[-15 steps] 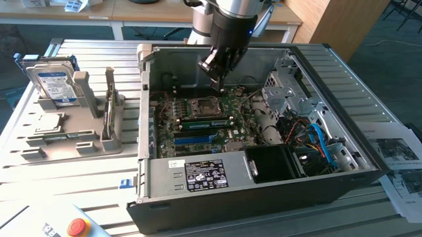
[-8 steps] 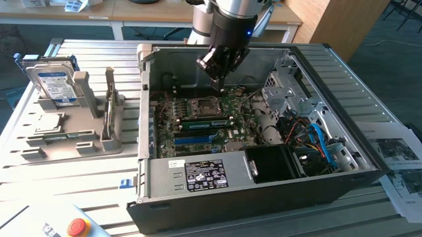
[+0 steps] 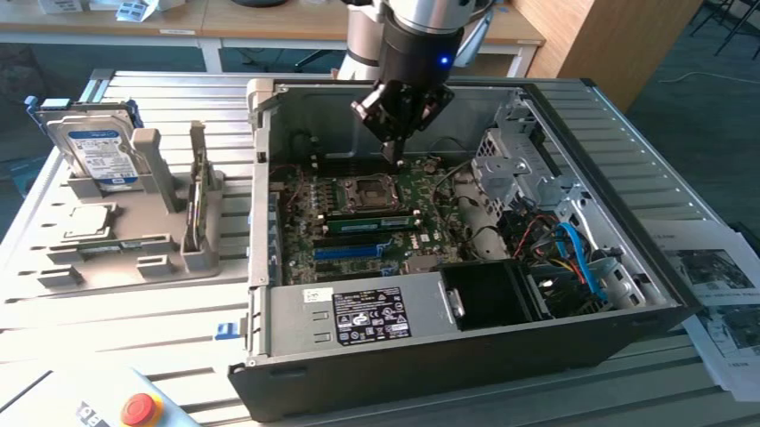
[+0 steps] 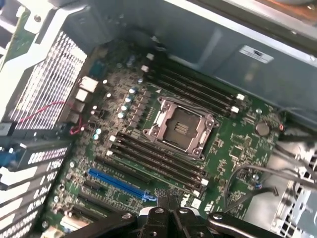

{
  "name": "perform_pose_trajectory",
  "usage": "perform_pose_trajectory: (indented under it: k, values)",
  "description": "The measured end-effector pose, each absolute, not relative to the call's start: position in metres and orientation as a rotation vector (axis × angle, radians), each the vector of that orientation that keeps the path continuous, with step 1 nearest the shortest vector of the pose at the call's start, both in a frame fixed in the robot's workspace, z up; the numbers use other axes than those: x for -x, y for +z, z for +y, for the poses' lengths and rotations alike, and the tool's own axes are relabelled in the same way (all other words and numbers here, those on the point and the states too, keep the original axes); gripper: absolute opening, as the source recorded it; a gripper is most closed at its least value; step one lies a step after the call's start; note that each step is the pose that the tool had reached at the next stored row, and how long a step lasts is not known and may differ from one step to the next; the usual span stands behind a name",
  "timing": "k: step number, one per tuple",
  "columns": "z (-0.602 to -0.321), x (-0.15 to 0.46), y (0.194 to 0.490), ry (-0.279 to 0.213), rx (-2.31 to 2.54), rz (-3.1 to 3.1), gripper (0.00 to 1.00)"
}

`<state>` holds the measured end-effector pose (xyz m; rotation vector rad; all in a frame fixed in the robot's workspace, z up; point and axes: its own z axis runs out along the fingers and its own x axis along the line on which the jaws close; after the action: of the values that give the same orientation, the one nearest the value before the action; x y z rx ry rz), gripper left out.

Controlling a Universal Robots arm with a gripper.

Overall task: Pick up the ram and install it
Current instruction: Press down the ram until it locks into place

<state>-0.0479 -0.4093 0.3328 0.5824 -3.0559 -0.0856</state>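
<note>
On the exterior view's left of the hand, a grey fixture (image 3: 131, 240) on the table (image 3: 142, 320) carries a hard drive (image 3: 101, 156) and other parts. The hand (image 3: 396, 151) hangs clenched and empty high over the motherboard, at about the height of the open computer case's rim. Below the hand, another ram (image 3: 377, 221) stick appears already seated in a slot, but the ram to install is still in the grey fixture.
</note>
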Motion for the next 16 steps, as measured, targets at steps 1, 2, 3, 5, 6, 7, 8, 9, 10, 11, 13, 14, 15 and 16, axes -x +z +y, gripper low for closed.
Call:
perform_pose_trajectory:
  k: [1, 2, 3, 5, 6, 7, 8, 9, 10, 11, 13, 14, 15, 16]
  values:
    - [-0.4093, 0.0479, 0.3328, -0.086, -0.556, -3.061, 0.10]
    - [-0.4093, 0.0479, 0.3328, -0.086, -0.528, -3.067, 0.10]
    - [-0.4093, 0.0479, 0.3328, -0.087, -0.502, -3.072, 0.10]
    - [-0.4093, 0.0479, 0.3328, -0.087, -0.449, -3.081, 0.10]
    - [-0.4093, 0.0479, 0.3328, -0.088, -0.421, -3.085, 0.10]
    - [-0.4093, 0.0479, 0.3328, -0.088, -0.394, -3.089, 0.10]
    - [-0.4093, 0.0479, 0.3328, -0.089, -0.367, -3.093, 0.10]
    - [-0.4093, 0.0479, 0.3327, -0.089, -0.340, -3.097, 0.10]
    - [-0.4093, 0.0479, 0.3327, -0.089, -0.311, -3.100, 0.10]
    - [-0.4093, 0.0479, 0.3328, -0.090, -0.286, -3.103, 0.10]
    - [-0.4093, 0.0479, 0.3327, -0.090, -0.232, -3.109, 0.10]
    - [-0.4093, 0.0479, 0.3327, -0.091, -0.205, -3.111, 0.10]
    - [-0.4093, 0.0479, 0.3327, -0.091, -0.178, -3.113, 0.10]
    - [-0.4093, 0.0479, 0.3327, -0.091, -0.154, -3.115, 0.10]
